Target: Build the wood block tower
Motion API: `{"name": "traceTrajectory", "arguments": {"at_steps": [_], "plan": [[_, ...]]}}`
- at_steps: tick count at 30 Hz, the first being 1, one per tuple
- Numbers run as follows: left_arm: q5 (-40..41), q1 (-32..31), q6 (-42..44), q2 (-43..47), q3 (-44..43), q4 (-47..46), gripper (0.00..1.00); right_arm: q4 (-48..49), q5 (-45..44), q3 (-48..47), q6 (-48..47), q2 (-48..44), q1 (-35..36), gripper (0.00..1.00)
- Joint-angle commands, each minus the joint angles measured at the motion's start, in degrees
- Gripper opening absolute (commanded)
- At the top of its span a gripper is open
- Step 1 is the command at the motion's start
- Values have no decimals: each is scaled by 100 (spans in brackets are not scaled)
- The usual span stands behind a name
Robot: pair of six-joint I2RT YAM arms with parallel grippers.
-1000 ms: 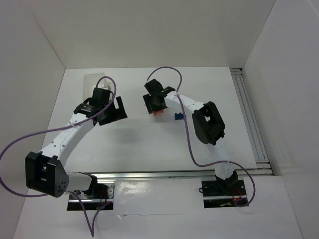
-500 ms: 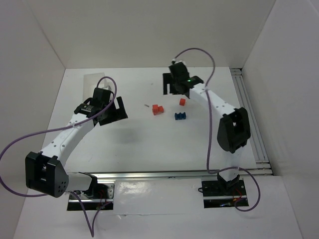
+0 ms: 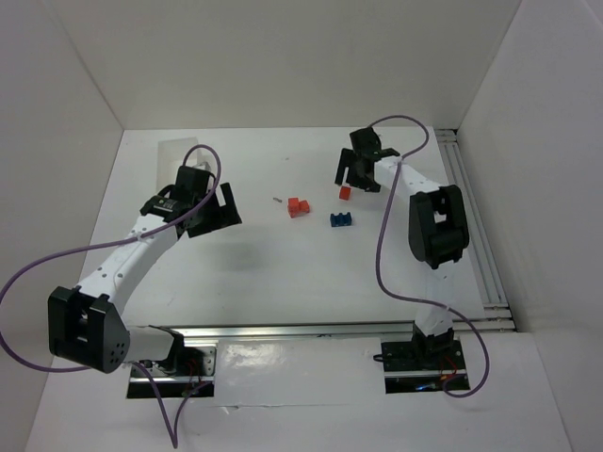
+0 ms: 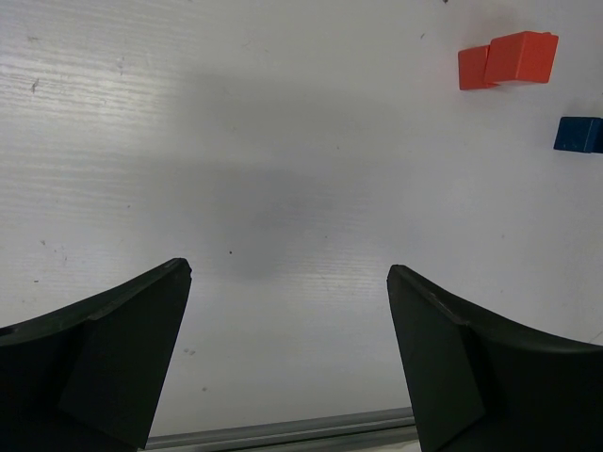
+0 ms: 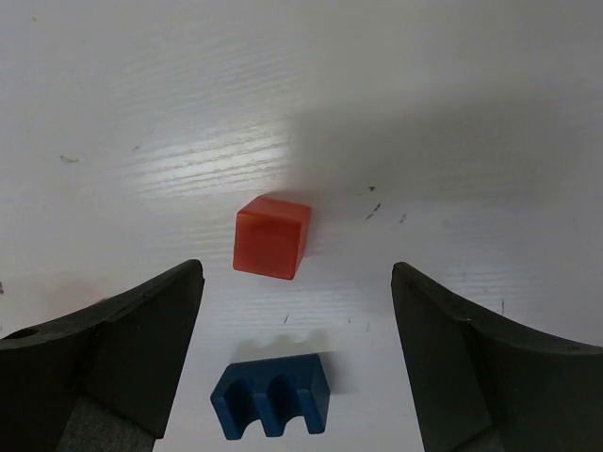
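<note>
A small red-orange cube (image 3: 346, 193) lies on the white table, with a notched blue block (image 3: 341, 219) just in front of it. A pair of red-orange blocks (image 3: 299, 207) sits to their left, one partly on the other. My right gripper (image 3: 357, 173) hangs open and empty just behind the lone cube; its wrist view shows the cube (image 5: 271, 236) and the blue block (image 5: 273, 395) between the spread fingers. My left gripper (image 3: 215, 211) is open and empty at centre left, well apart from the blocks; its view shows the red pair (image 4: 507, 60) and the blue block (image 4: 578, 134) far off.
A tiny dark stick (image 3: 276, 200) lies left of the red pair. A pale flat sheet (image 3: 174, 151) lies at the back left. A metal rail (image 3: 471, 217) runs along the right wall and another (image 3: 311, 330) along the near edge. White walls enclose the table.
My right gripper has swung from over the red pair back and to the right, ending behind the lone red cube. The blocks it uncovered lie still. The left arm has not moved.
</note>
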State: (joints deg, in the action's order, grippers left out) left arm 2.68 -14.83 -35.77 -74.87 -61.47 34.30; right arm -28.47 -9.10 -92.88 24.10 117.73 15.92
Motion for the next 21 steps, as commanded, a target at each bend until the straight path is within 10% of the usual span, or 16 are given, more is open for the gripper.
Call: {"name": "traceTrajectory", "arguments": {"at_steps": [1, 21], "plan": [[22, -72, 96, -28, 74, -82, 99, 289, 391, -203, 86, 153, 16, 88], [22, -73, 96, -80, 74, -82, 99, 667, 1236, -793, 139, 602, 658, 87]]}}
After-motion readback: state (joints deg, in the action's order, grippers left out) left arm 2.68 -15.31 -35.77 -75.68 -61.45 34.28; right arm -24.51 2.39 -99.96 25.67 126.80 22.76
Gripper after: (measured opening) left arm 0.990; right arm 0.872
